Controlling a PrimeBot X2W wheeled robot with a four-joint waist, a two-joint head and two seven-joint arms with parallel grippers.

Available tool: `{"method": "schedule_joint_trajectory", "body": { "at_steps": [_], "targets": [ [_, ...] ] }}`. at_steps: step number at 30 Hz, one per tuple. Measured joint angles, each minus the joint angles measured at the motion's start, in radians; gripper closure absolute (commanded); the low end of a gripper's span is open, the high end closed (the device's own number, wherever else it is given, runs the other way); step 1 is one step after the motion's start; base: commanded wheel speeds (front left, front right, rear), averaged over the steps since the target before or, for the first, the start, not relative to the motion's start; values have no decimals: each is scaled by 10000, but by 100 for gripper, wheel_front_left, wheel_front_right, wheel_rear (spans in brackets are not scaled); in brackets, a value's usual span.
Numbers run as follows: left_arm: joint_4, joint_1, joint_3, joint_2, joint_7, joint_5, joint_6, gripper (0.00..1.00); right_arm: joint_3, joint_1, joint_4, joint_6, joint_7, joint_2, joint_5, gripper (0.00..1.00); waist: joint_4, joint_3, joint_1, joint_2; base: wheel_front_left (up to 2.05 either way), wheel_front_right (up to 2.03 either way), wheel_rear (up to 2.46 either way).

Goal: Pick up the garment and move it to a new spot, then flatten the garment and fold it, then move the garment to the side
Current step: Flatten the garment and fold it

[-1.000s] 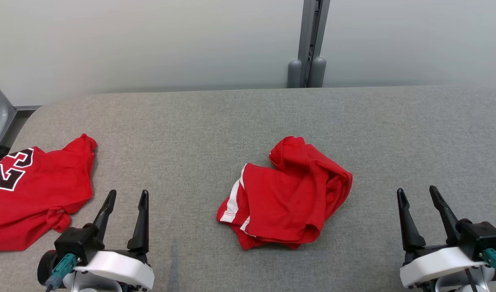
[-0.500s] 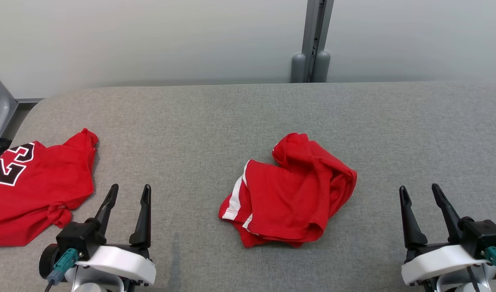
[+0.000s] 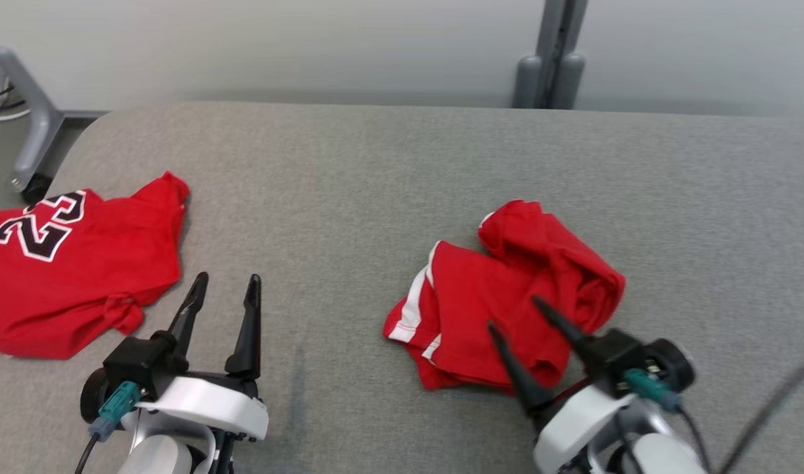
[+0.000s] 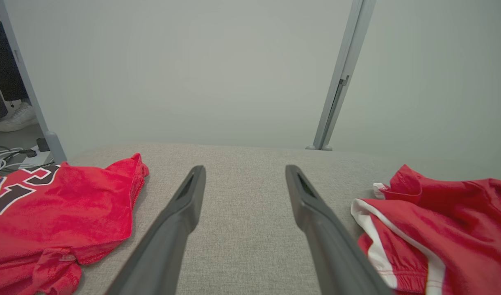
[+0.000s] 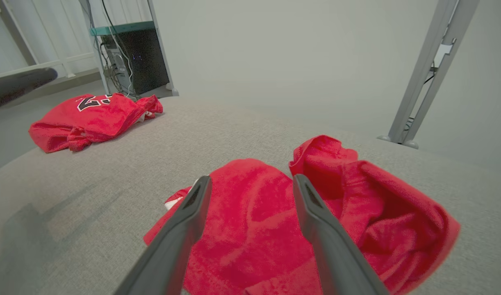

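Observation:
The garment [image 3: 507,289] is a crumpled red piece with white side stripes, lying in a heap at the table's middle. My right gripper [image 3: 514,313] hangs open over its near edge, fingers angled up and to the left. The right wrist view has both fingers of the right gripper [image 5: 250,180] spread above the red cloth [image 5: 369,213], gripping nothing. Left of the heap, my left gripper [image 3: 227,278] stands open over bare table. From the left wrist, the open left gripper [image 4: 242,170] points along the table, with the garment [image 4: 439,221] to its right.
A second red shirt with a black "23" [image 3: 73,263] lies flat at the table's left end. The grey fabric table [image 3: 349,171] has a rounded far-left corner. A grey post [image 3: 550,66] stands behind it, a metal frame leg [image 3: 33,131] and cables to the left.
My right gripper has swung left until it hangs over the crumpled garment's near edge. The head camera has shifted, sliding the whole scene. The left gripper has kept its place.

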Motion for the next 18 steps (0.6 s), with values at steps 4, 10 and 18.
{"method": "schedule_joint_trajectory", "body": {
  "at_steps": [4,10,18],
  "targets": [
    [132,-225,-50,-232,-27,35,-109,0,1496,-408,215,0,769,-376,249,0,377,217,0,0,0,0,0],
    [332,-407,-6,-497,-42,98,-238,0,2566,-791,748,0,1563,-909,182,0,858,555,0,0,0,0,0],
    [376,-446,339,-734,-56,395,-391,0,2071,-1014,1250,0,1716,-859,-307,100,1003,732,0,0,0,0,0]
  ]
}}
